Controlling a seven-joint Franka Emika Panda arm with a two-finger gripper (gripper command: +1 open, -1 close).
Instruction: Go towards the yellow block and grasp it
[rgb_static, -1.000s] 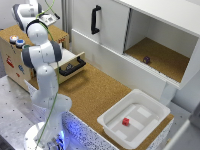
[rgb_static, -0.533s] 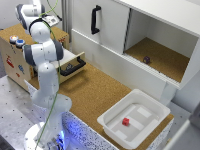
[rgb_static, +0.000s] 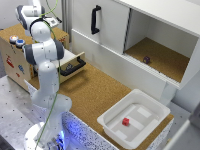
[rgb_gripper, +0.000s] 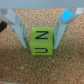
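Wrist view: pincer (rgb_gripper: 42, 31) open, fingers (rgb_gripper: 20, 31) either side of the yellow block (rgb_gripper: 42, 41) (letters on its faces), block sits on the cork counter (rgb_gripper: 15, 65), contact unclear. Block hidden in exterior view.

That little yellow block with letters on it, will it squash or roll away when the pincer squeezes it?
The yellow block looks like a rigid cube with flat faces, so it probably won't roll. It sits flat on grainy cork, so sliding seems unlikely. The pincer fingers flank its flat sides, which should grip squarely.

Yellow block (rgb_gripper: 41, 41) matt, smooth; cork surface (rgb_gripper: 42, 67) rough, grainy.
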